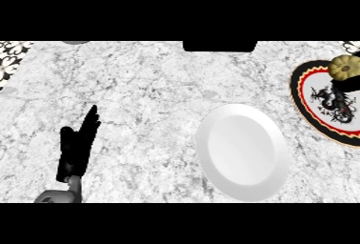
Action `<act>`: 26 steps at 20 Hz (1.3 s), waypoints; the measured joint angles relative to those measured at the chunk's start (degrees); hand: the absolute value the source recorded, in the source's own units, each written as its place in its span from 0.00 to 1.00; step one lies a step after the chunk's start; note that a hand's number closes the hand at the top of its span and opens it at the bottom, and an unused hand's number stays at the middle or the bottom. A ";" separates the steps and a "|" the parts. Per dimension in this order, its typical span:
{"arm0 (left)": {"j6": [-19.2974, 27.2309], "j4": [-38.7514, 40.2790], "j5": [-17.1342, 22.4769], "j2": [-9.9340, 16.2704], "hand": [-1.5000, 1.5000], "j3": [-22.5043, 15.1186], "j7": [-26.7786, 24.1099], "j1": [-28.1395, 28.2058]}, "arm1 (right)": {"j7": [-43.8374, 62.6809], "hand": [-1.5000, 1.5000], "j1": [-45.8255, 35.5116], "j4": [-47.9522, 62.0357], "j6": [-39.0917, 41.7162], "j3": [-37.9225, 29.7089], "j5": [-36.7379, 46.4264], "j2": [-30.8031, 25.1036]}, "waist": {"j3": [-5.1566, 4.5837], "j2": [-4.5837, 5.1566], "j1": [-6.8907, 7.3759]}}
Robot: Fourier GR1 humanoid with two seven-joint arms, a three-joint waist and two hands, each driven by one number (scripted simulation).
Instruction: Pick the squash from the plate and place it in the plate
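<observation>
A yellow-brown squash (346,67) sits at the far right with black fingers (348,85) showing just beneath it, over a patterned plate (314,108) rimmed in black and red. Whether that right hand grasps it cannot be told. A plain white plate (243,152) lies nearer on the marble counter (155,86), while the left hand (76,145) rests at the near left, fingers straight.

White-grey marbled counter (147,90) fills the view.

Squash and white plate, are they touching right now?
Apart. The head view shows the squash on the patterned plate at far right, with bare counter between that and the white plate.
</observation>
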 measured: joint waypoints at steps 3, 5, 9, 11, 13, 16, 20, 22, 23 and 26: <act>-0.35 0.27 0.06 -0.02 0.50 0.25 -0.39 0.08 | -2.86 1.00 -1.10 6.10 2.55 -1.03 -1.13 -1.51 | 0.02 0.09 0.18; -0.55 -0.17 0.03 0.07 0.50 0.29 0.09 -0.11 | -4.85 1.00 -1.57 9.90 3.94 -1.67 -1.87 -2.06 | 0.04 0.14 0.30; -0.31 0.22 -0.48 -0.71 0.50 -0.25 -0.02 -0.28 | -7.14 0.00 -2.08 16.65 9.12 -1.90 -2.32 -3.62 | 0.08 0.32 0.59; -0.58 0.48 -0.39 -0.36 0.50 0.23 0.98 -1.54 | -8.76 0.00 -2.24 19.53 11.01 -2.09 -2.54 -4.28 | 0.08 0.34 0.57; -0.69 0.64 -0.48 -0.49 0.50 0.26 0.72 -1.50 | -11.36 0.00 -2.85 21.74 12.70 -2.26 -2.85 -4.91 | 0.10 0.36 0.66; -0.63 2.30 -0.52 -0.69 0.50 0.90 -0.12 -2.54 | -17.39 0.00 -2.88 23.02 14.18 -3.57 -4.55 -5.98 | 0.12 0.38 0.43; -0.76 0.78 -0.44 -0.64 0.50 0.74 0.13 -0.65 | -25.18 0.00 -3.23 22.48 14.94 -8.91 -10.65 -6.11 | 0.18 0.15 0.24; -0.66 0.66 -0.40 -0.73 0.50 0.84 0.09 -0.43 | -27.85 0.00 -4.03 22.06 15.64 -12.87 -15.01 -6.00 | 0.18 0.00 -0.12; -0.58 0.48 -0.34 -0.87 0.50 0.84 0.29 -0.44 | -28.97 0.00 -4.04 22.14 16.08 -14.85 -17.15 -5.93 | 0.17 -0.04 -0.27; -0.43 0.44 -0.52 -0.80 0.50 1.03 0.49 -0.70 | -32.98 0.00 -2.50 22.97 18.56 -19.76 -22.47 -7.16 | 0.16 0.01 -0.47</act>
